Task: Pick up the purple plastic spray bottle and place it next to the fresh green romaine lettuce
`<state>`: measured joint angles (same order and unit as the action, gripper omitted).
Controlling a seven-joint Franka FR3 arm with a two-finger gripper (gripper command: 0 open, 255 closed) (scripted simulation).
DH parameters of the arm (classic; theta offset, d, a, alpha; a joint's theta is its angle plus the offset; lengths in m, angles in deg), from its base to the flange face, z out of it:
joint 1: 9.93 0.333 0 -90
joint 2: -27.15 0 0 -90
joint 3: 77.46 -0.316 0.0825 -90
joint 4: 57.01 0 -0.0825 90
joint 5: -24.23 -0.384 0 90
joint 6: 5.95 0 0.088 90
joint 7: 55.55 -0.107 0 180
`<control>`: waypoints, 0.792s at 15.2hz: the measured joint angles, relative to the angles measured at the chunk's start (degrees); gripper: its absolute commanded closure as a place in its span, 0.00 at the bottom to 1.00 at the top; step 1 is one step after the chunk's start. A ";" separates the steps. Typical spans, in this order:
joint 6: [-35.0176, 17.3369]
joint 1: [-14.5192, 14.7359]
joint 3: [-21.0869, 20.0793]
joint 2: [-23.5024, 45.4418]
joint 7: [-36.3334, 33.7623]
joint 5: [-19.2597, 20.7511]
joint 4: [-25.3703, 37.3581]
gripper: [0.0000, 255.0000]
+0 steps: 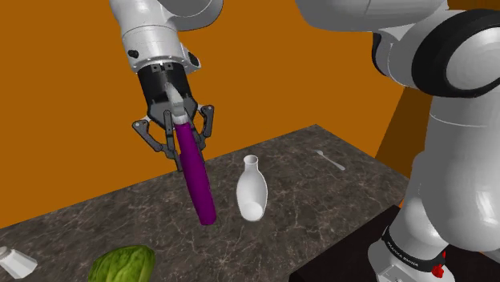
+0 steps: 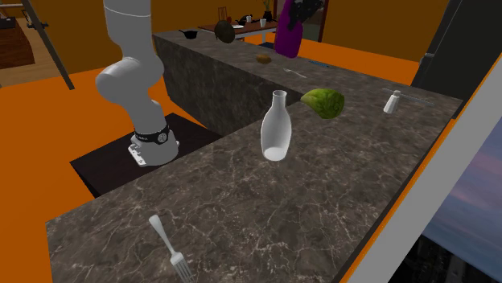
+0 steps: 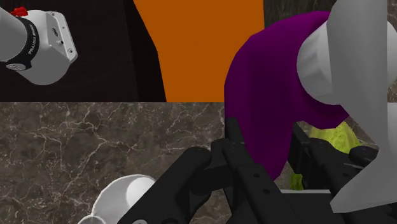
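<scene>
Claw pinching purple spray bottle, lifted clear of worktop; placement beside romaine lettuce not yet done

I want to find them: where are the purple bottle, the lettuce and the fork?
Bottle (image 1: 196, 180), shoulder view, on its purple body.
Lettuce (image 1: 122, 264), shoulder view, middle of the leaves.
Fork (image 2: 161, 231), second exterior view, on its handle.

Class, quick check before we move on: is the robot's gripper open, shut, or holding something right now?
Gripper: shut on the purple spray bottle, clasping it near its pale top.
</scene>
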<state>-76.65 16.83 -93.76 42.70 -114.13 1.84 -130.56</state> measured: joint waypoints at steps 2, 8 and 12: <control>-0.12 2.09 -1.05 2.28 -3.19 -0.01 3.39 1.00; 1.33 8.72 -3.44 10.95 -12.38 1.02 16.96 1.00; -2.07 8.87 -3.37 9.84 -11.40 1.01 12.43 1.00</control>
<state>-78.72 25.70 -97.14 52.54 -125.53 2.85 -118.13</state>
